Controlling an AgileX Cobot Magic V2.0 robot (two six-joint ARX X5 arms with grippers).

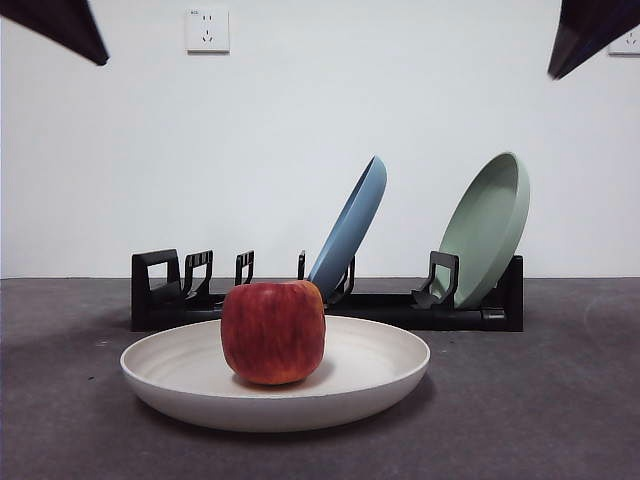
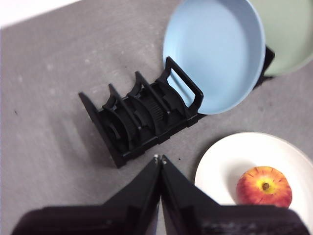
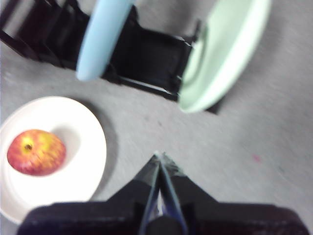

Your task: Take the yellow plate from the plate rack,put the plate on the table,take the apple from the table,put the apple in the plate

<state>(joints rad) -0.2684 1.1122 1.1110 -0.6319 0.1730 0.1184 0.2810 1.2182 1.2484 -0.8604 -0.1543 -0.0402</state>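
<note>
Dark grey table [image 1: 560, 420] fills the front view, where the apple [image 1: 273, 331] sits in the yellow plate [image 1: 380, 375] before the plate rack [image 1: 160, 290]; it looks firm, smooth, best held across its sides. From my left wrist, my left gripper [image 2: 160, 158] is clenched empty above open table beside the rack. From my right wrist, my right gripper [image 3: 159, 156] is likewise closed, clear of the plate's rim.

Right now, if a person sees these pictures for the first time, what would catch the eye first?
Probably the red apple, sitting in the yellow plate on the table at the front. Behind it, the black plate rack holds a blue plate and a pale green plate, both leaning.
</note>
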